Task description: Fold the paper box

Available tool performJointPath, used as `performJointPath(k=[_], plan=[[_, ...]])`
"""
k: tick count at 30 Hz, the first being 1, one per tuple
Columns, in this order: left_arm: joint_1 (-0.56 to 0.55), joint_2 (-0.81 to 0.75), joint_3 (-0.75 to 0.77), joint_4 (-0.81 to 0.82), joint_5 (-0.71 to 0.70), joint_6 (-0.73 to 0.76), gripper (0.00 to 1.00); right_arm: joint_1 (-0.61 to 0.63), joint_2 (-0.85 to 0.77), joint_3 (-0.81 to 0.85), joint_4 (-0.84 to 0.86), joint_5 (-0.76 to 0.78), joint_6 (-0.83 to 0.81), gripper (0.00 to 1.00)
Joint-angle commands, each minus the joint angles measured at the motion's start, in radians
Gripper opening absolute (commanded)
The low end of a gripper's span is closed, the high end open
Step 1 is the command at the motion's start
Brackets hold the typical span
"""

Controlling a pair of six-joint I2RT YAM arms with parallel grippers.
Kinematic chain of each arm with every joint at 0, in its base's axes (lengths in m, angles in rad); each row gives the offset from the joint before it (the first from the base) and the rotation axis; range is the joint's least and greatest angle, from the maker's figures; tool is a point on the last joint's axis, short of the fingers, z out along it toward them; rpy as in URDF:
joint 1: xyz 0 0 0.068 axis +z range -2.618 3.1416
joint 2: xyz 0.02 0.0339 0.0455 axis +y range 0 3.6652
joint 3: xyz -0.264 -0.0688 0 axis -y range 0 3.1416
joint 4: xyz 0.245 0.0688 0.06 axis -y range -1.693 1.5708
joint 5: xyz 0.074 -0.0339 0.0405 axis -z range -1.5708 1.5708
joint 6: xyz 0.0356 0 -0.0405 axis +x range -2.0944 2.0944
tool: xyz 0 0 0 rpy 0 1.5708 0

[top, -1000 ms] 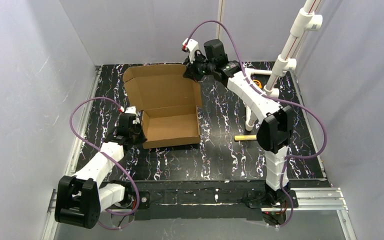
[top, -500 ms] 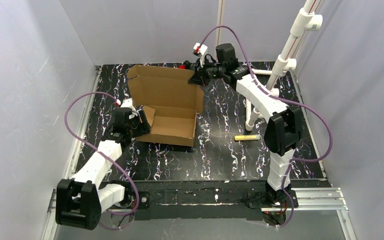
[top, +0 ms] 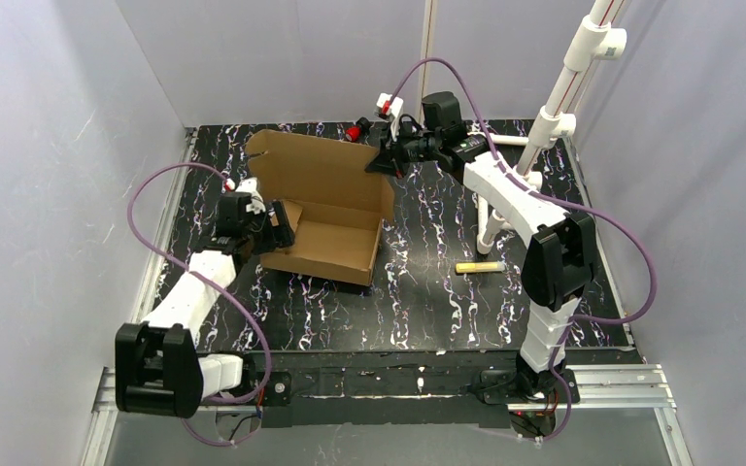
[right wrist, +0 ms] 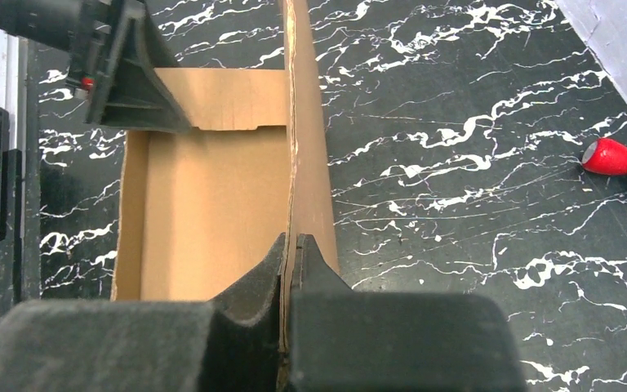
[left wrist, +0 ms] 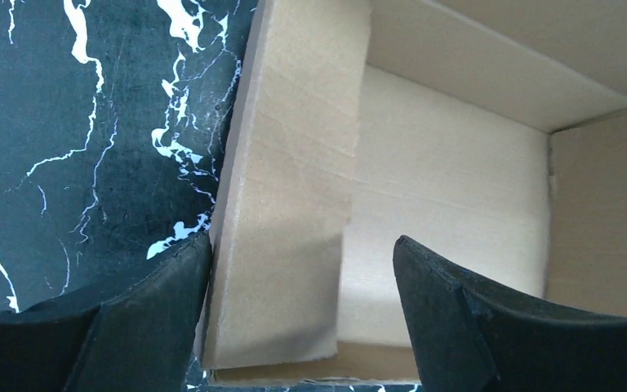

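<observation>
Marbled tabletop (top: 427,301); paper box (top: 335,238) edge in right claw (top: 384,162)

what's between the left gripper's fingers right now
A side flap of the paper box stands inside the open left gripper, seen in the left wrist view.

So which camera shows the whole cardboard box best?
The top external view: the whole cardboard box shows, lid raised. The left wrist view sees one side flap, some inside floor and walls, and the tabletop. The right wrist view sees the lid edge-on, pinched in the right end effector.
</observation>
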Motion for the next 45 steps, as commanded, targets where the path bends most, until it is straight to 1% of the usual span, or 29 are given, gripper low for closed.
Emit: performJointPath(k=[1, 7, 9, 12, 15, 18, 20, 22, 26, 27, 29, 31, 32, 33, 35, 36, 37, 38, 42, 45], plan=[[0.036, -0.116, -0.052, 0.021, 0.108, 0.003, 0.80, 0.007, -0.053, 0.003, 0.042, 0.018, -0.001, 0.01], [0.052, -0.118, -0.033, -0.053, 0.131, -0.017, 0.82, 0.008, -0.064, -0.004, 0.039, -0.010, -0.003, 0.01], [0.062, -0.091, -0.028, -0.043, 0.121, -0.017, 0.84, 0.009, -0.068, -0.009, 0.040, -0.028, -0.004, 0.01], [0.073, -0.007, 0.016, -0.027, 0.118, -0.020, 0.82, 0.020, -0.076, -0.021, 0.045, -0.041, -0.009, 0.01], [0.073, 0.097, 0.092, -0.035, 0.103, 0.024, 0.76, 0.029, -0.083, -0.033, 0.049, -0.040, -0.012, 0.01], [0.073, 0.166, 0.130, -0.008, 0.105, 0.075, 0.70, 0.031, -0.089, -0.042, 0.053, -0.042, -0.012, 0.01], [0.073, 0.197, 0.134, 0.030, 0.120, 0.102, 0.67, 0.032, -0.088, -0.042, 0.053, -0.046, -0.011, 0.01], [0.073, 0.214, 0.126, 0.073, 0.132, 0.120, 0.67, 0.032, -0.087, -0.041, 0.053, -0.048, -0.009, 0.01], [0.074, 0.213, 0.092, 0.166, 0.111, 0.146, 0.64, 0.036, -0.087, -0.044, 0.054, -0.050, -0.006, 0.01], [0.073, 0.209, 0.077, 0.208, 0.104, 0.150, 0.61, 0.036, -0.087, -0.044, 0.057, -0.050, -0.005, 0.01], [0.071, 0.237, 0.086, 0.223, 0.079, 0.166, 0.45, 0.038, -0.083, -0.048, 0.064, -0.056, 0.004, 0.01], [0.063, 0.295, 0.112, 0.195, 0.084, 0.176, 0.44, 0.039, -0.085, -0.052, 0.070, -0.060, 0.008, 0.01], [0.056, 0.324, 0.122, 0.185, 0.071, 0.181, 0.41, 0.039, -0.085, -0.053, 0.070, -0.061, 0.008, 0.01], [0.051, 0.343, 0.140, 0.130, 0.057, 0.184, 0.35, 0.039, -0.087, -0.057, 0.071, -0.062, 0.008, 0.01], [0.040, 0.373, 0.174, 0.064, 0.019, 0.190, 0.28, 0.039, -0.091, -0.069, 0.078, -0.067, 0.011, 0.01], [0.030, 0.379, 0.181, 0.044, -0.009, 0.192, 0.19, 0.039, -0.096, -0.076, 0.082, -0.068, 0.010, 0.01], [0.018, 0.375, 0.183, 0.034, -0.039, 0.189, 0.04, 0.039, -0.099, -0.079, 0.083, -0.069, 0.009, 0.01], [0.003, 0.368, 0.181, 0.027, -0.082, 0.189, 0.00, 0.039, -0.101, -0.082, 0.084, -0.071, 0.008, 0.01], [-0.071, 0.350, 0.183, -0.003, -0.262, 0.196, 0.00, 0.039, -0.102, -0.092, 0.089, -0.075, 0.010, 0.01], [-0.176, 0.356, 0.186, -0.018, -0.508, 0.210, 0.00, 0.042, -0.105, -0.102, 0.095, -0.079, 0.011, 0.01]])
